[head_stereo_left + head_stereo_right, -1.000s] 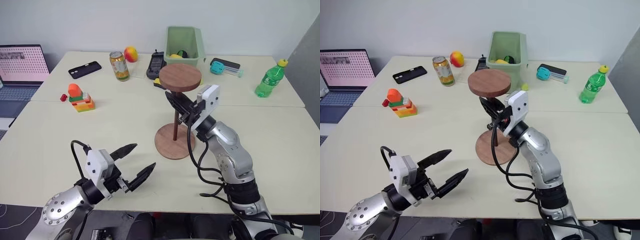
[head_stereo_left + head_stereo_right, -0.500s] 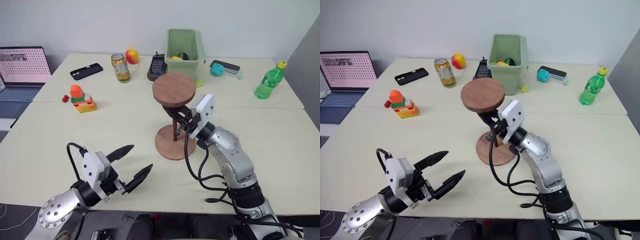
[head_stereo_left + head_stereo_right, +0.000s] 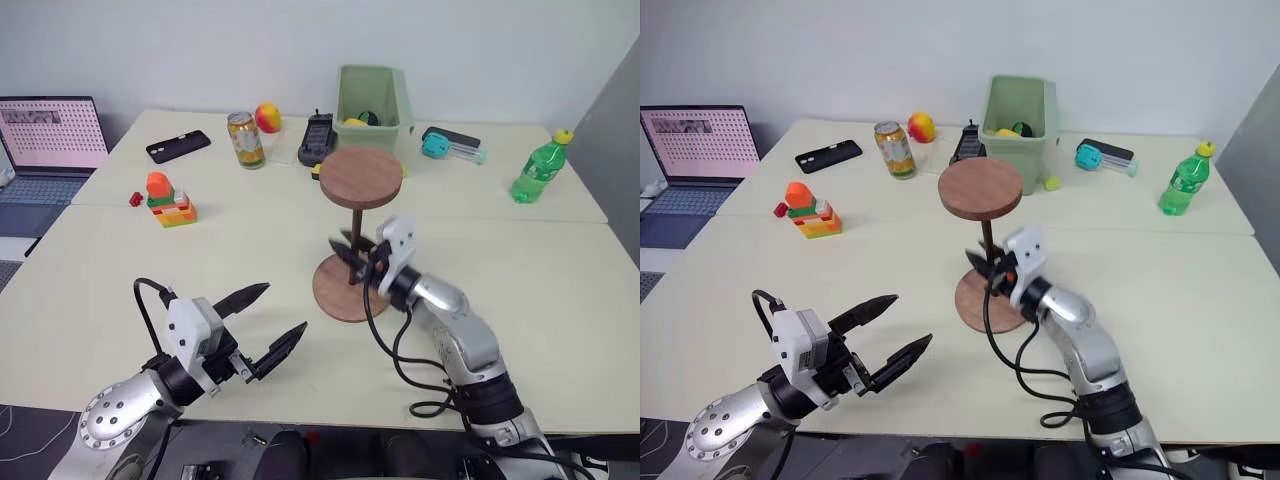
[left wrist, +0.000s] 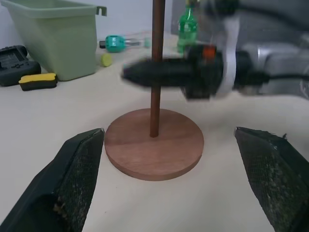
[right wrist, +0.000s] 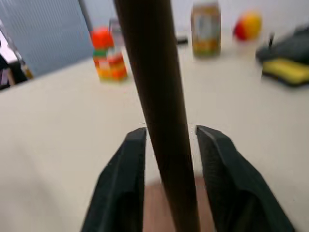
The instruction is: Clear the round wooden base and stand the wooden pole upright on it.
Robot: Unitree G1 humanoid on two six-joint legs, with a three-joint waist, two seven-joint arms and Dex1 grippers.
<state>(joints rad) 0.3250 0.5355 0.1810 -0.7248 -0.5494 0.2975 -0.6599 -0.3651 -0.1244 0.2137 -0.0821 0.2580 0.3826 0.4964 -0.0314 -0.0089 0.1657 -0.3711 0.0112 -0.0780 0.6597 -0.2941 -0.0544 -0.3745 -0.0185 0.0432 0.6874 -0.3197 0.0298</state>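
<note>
Looking near first: your left gripper (image 3: 262,326) hangs wide open over the front of the table (image 3: 120,260), empty, same place as a sec ago.

Change is on the right gripper (image 3: 987,272): it came down with the pole (image 3: 351,246), and the wrist view now shows the fingers (image 5: 126,181) parted w/ slim gaps either side of the rod. So it's letting go, not clamping.

Meaning, imo: pole is seated in the base (image 3: 343,288), which carries nothing else, and the task is basically done if it stands unaided.

Pole: thin dark rod, upright, smaller disc on top and roughly level, foot at the base's centre. Base: flat reddish disc, mid-table, just ahead of the right gripper.

Green bin (image 3: 372,95) and can (image 3: 243,139) sit well behind, clear of it.
</note>
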